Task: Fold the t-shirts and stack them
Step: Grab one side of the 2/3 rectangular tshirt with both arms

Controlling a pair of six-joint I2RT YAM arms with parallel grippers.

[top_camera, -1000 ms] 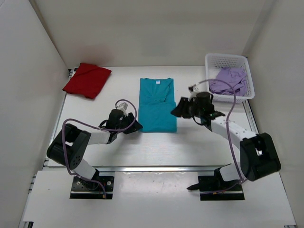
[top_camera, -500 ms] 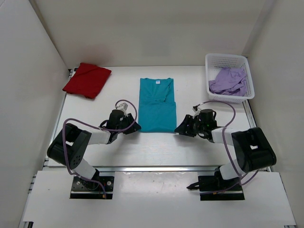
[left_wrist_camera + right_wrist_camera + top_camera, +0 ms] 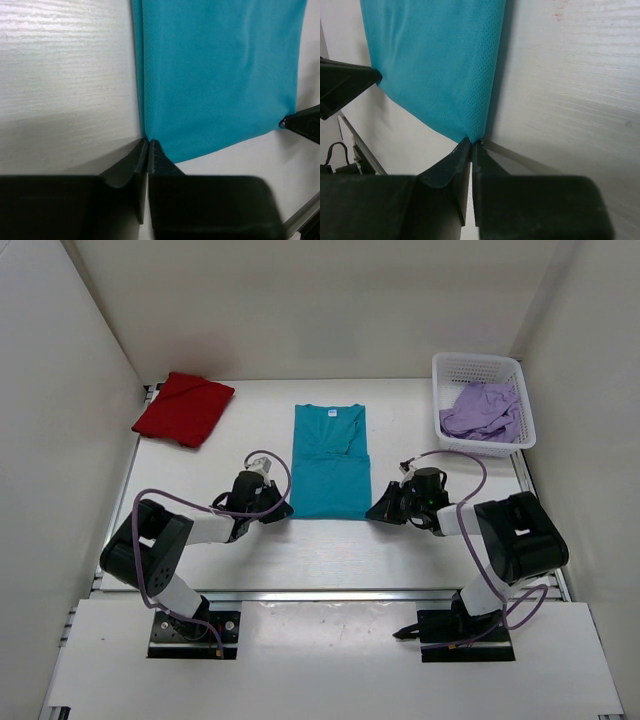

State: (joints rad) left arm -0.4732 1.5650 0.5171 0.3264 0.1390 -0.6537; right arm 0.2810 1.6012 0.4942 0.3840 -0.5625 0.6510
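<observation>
The teal t-shirt (image 3: 330, 462) lies flat at the middle of the bench (image 3: 330, 552), its long axis running near to far. The left fingers (image 3: 131, 167) pinch its near-left corner and the right fingers (image 3: 451, 165) its near-right corner. The rest of the cloth stretches away from both toward the far side.

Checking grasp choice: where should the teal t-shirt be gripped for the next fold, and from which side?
By its two near hem corners, one per claw, coming in low from the left and right sides. The teal t-shirt lies flat as a narrow strip, collar far, so those corners are free. The left claw and right claw pinch there.
</observation>
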